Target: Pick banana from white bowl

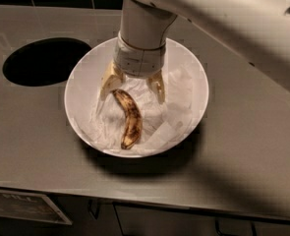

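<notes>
The white bowl (83,90) sits on the grey counter, lined with crumpled white paper (174,107). The banana (130,119), small, curved, yellow with brown blotches, lies on the paper in the bowl's middle, stem end toward the back. My gripper (133,86) reaches down into the bowl from above. Its pale yellow fingers (108,81) are spread open, one on each side of the banana's upper end, just above it. They hold nothing.
A dark oval hole (43,60) is cut in the counter left of the bowl. The white arm (223,18) crosses the upper right. The counter's front edge runs along the bottom, with cabinet fronts and a label (21,205) below.
</notes>
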You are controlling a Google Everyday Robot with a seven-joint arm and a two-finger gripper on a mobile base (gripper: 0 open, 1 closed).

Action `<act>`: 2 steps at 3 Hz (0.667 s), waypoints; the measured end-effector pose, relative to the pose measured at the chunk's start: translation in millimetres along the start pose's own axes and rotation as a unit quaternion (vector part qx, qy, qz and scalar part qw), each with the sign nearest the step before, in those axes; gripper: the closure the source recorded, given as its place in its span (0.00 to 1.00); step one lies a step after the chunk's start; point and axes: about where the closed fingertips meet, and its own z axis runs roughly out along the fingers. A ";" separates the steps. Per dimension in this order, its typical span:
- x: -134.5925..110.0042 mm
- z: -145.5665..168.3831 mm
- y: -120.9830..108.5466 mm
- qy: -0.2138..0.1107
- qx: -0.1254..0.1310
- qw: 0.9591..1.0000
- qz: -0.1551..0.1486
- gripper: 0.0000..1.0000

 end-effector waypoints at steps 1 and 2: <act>1.6 4.8 0.7 -0.005 -0.001 1.000 0.001 0.24; 1.9 10.6 1.7 -0.010 -0.002 1.000 0.003 0.25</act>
